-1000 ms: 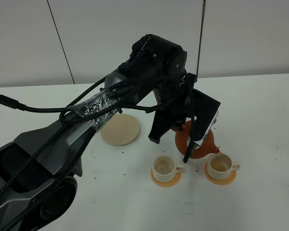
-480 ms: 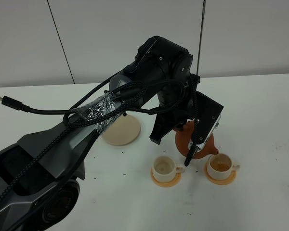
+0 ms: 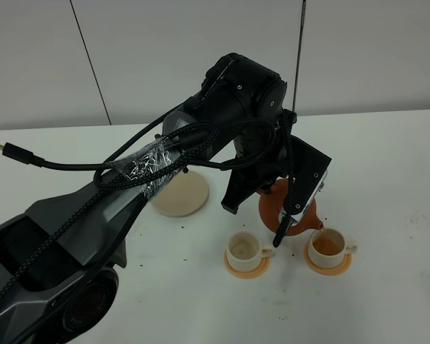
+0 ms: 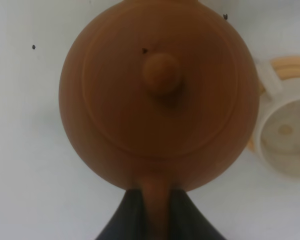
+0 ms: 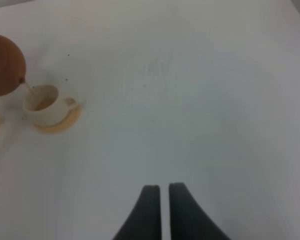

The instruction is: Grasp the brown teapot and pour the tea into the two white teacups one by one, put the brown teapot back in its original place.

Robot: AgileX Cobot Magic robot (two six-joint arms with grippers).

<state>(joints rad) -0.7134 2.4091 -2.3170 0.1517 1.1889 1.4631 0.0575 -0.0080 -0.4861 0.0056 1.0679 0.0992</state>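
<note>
Brown teapot [image 3: 271,206] half behind the arm [image 3: 236,93], handle tight in left gripper [image 4: 155,196]; right gripper [image 5: 164,192] closed, empty.

We read this as a robot lab or test room, not a home. Across the top of the frame runs a plain pale panelled wall [image 3: 43,57] with thin dark seams. Below it, a white tabletop [image 3: 387,158] dotted with dark specks. A big black robot arm [image 3: 236,93] crosses left to centre, patched with foil tape [image 3: 147,168] and trailing a loose braided cable [image 3: 29,159]. Staged props at lower centre: brown teapot [image 3: 270,209], white teacup [image 3: 244,249], second teacup [image 3: 328,246], beige coaster [image 3: 179,195].
</note>
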